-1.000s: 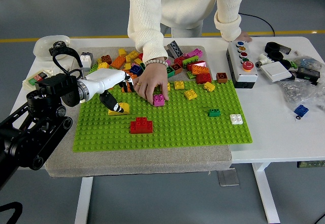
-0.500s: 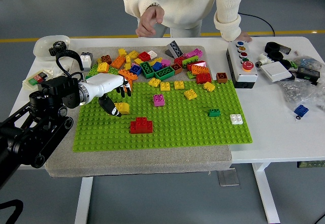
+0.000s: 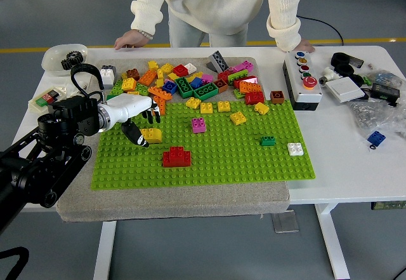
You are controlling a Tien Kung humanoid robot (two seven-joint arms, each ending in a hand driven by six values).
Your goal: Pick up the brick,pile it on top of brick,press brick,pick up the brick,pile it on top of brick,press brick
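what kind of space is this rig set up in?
Likely a robotics lab or test area. A white table holds a green baseplate strewn with toy bricks, beside a push-button control box and loose parts. The grey floor has a yellow line, and a person stands at the far side.

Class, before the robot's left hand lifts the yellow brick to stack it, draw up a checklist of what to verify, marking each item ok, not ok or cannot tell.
1. Left hand at the yellow brick: ok, fingers touch its left side.
2. Grasp closed firmly on the brick: cannot tell.
3. Red brick free on top for stacking: ok.
4. Person's hands off the green baseplate: ok, both rest at the table's far edge.
5. Path from yellow brick to red brick: ok, bare studs between.
6. Right hand: not in view.
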